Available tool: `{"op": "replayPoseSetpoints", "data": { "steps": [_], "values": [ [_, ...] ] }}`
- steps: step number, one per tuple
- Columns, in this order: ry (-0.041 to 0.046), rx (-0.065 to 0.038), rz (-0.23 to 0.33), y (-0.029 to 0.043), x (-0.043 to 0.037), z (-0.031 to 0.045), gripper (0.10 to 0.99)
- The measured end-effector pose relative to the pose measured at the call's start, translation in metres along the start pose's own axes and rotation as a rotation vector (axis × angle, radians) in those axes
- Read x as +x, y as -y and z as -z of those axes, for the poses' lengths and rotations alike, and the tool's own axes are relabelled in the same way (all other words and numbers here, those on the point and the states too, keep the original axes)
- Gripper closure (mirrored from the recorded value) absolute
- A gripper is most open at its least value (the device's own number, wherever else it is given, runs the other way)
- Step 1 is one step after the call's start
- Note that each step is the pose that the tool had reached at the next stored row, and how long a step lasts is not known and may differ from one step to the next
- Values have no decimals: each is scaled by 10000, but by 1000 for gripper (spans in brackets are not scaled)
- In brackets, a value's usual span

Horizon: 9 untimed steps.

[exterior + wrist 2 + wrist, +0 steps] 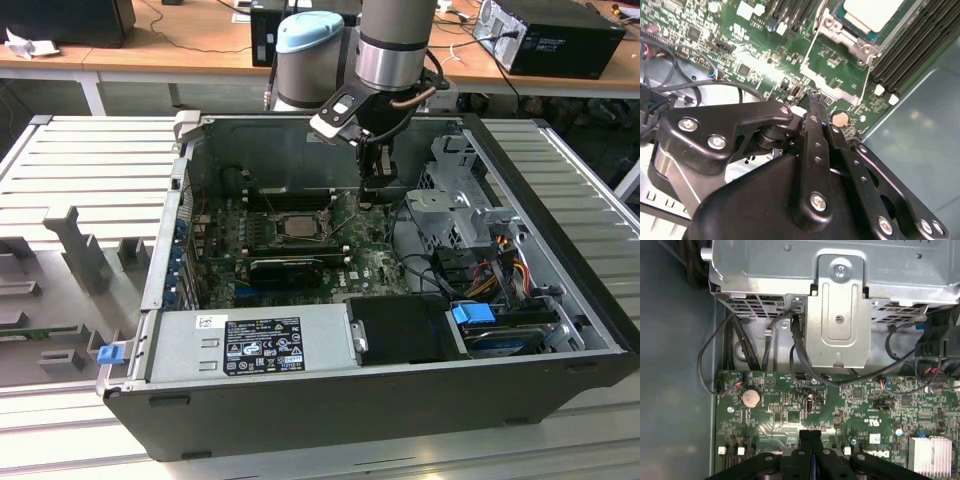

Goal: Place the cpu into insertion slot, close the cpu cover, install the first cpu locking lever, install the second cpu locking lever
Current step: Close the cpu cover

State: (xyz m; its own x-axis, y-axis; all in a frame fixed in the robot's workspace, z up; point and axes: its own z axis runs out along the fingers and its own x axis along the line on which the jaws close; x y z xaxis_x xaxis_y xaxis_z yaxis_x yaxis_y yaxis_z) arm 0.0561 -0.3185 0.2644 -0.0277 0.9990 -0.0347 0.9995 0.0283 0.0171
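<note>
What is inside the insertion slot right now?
The cpu lies in the insertion slot, silvery face up, with a metal frame around its edges. The socket's contacts beneath are hidden by the chip.

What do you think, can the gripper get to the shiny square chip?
Probably yes. The chip sits face up on the green board, the gripper hangs nearby, and nothing stands between them.

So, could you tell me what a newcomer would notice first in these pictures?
The black computer case lies open on the ribbed table, with the robot arm reaching down into it. Its hand, shut on nothing, hangs over the green board, to the exterior view's right of the silvery cpu.
</note>
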Motion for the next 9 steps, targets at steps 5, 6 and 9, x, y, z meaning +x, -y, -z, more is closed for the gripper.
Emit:
{"op": "replayPoseSetpoints", "data": {
  "steps": [5, 6, 9],
  "values": [
    [-28, -5, 141, 47, 18, -119, 980],
    [-28, -4, 140, 78, 20, -121, 980],
    [-31, -4, 143, 115, 21, -123, 980]
  ]
}}
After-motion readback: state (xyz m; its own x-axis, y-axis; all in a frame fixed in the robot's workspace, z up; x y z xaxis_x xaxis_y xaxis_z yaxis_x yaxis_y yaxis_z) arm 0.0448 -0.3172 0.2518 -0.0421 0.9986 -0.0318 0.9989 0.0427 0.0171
